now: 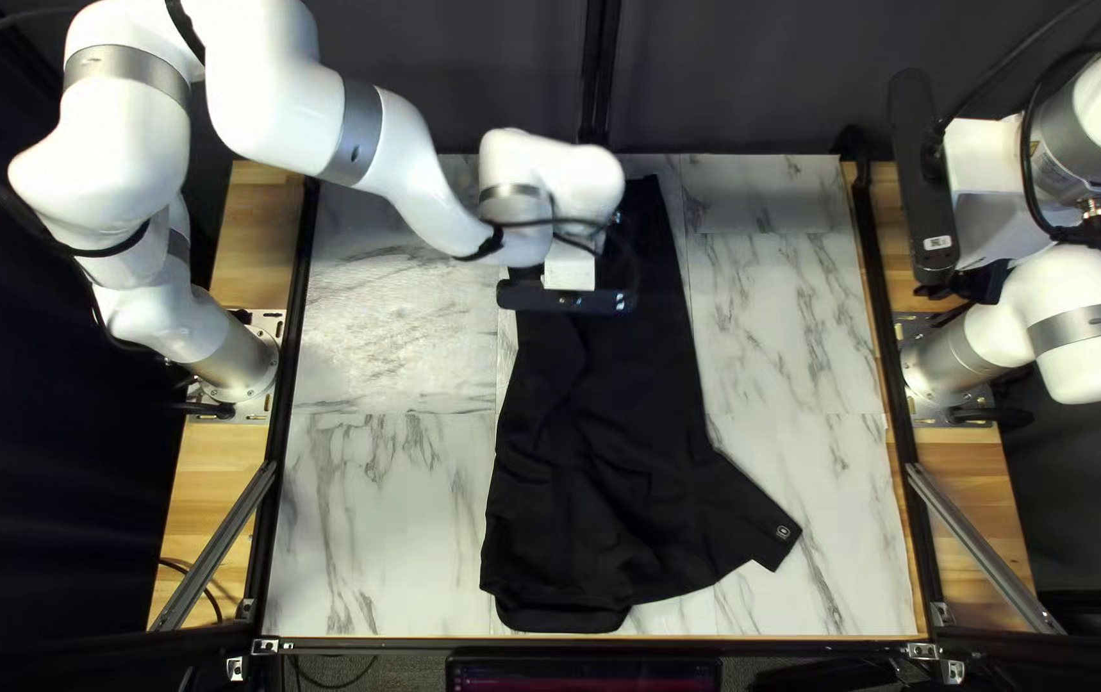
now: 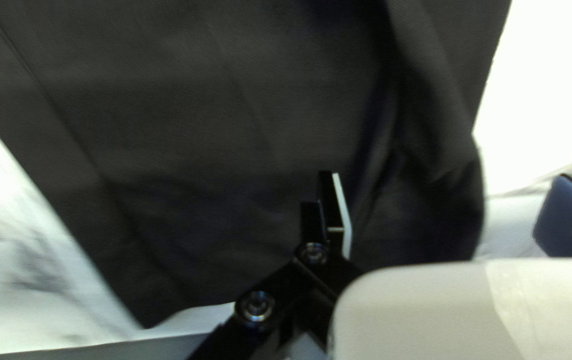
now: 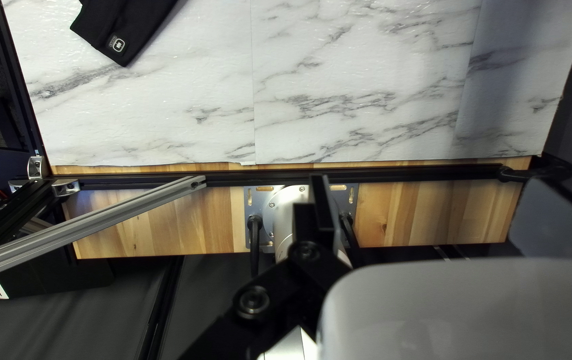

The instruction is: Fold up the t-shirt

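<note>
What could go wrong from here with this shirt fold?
1. The left arm's jaws, open, hang over the far end of the black cloth t-shirt, where layers overlap; closing there may pinch only the top layer and pull the fold apart.
2. The sleeve with the small label sticks out sideways at the shirt's near end; folding over it would probably trap a lump.

A robotics lab or test cell, by the look of it — a white left arm [image 1: 224,96] and right arm [image 1: 1070,317] stand bolted through metal base plates [image 1: 267,319] to a wooden bench [image 1: 224,481] topped with marble-patterned sheets [image 1: 387,500]. Black framing [image 1: 283,404] and silver struts [image 1: 219,548] edge it, a dark curtain [image 1: 752,67] hangs behind — and what may be a screen [image 1: 584,673] sits below the near edge.
</note>
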`<control>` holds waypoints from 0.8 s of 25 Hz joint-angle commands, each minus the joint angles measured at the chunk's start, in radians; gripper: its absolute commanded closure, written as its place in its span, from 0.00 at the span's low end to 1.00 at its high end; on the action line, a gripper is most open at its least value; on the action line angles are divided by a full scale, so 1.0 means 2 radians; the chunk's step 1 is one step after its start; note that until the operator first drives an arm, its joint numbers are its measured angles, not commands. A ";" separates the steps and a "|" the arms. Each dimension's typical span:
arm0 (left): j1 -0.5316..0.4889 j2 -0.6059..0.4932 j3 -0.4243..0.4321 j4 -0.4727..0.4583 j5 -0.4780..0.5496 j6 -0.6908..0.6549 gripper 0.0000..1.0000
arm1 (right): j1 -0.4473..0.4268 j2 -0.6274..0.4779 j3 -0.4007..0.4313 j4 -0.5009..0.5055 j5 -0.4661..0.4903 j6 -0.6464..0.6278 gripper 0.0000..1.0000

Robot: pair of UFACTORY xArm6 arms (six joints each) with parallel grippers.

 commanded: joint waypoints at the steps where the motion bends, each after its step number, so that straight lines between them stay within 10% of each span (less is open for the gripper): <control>1: 0.007 -0.009 0.000 -0.014 0.000 0.005 0.00 | 0.000 0.000 0.000 0.000 0.000 0.000 0.00; 20: -0.046 0.080 -0.073 -0.006 0.074 -0.065 0.00 | 0.000 0.000 0.000 0.000 0.000 0.000 0.00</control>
